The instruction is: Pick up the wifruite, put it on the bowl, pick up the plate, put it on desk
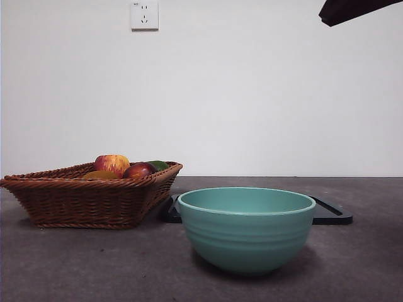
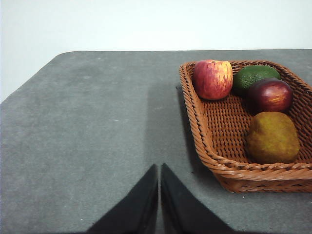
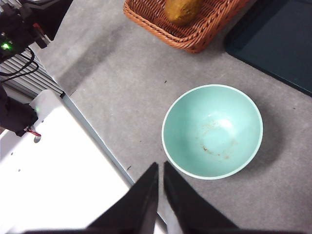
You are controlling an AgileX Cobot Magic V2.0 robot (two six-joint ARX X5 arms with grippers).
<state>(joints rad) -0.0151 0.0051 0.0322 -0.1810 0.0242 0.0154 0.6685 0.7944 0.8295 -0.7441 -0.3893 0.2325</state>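
The wifruite (image 2: 272,137), an ochre-brown oval fruit, lies in the wicker basket (image 2: 204,141) at the end nearest my left gripper (image 2: 159,168). That gripper hovers shut and holds nothing, over bare desk (image 2: 87,136) beside the basket. The mint-green bowl (image 3: 212,130) stands empty on the desk, just ahead of my right gripper (image 3: 161,165), which hangs high above it, shut and holding nothing. A dark flat plate (image 3: 278,44) lies beyond the bowl. In the front view the bowl (image 1: 245,228) is near and central, the plate (image 1: 330,214) is behind it, and the wifruite (image 1: 99,175) peeks over the basket rim.
The basket (image 1: 88,201) also holds a red-yellow apple (image 2: 212,79), a dark red fruit (image 2: 269,95) and a green fruit (image 2: 253,75). The robot's white base and cables (image 3: 29,97) border the desk's edge. A black arm tip (image 1: 352,9) shows at the top right corner.
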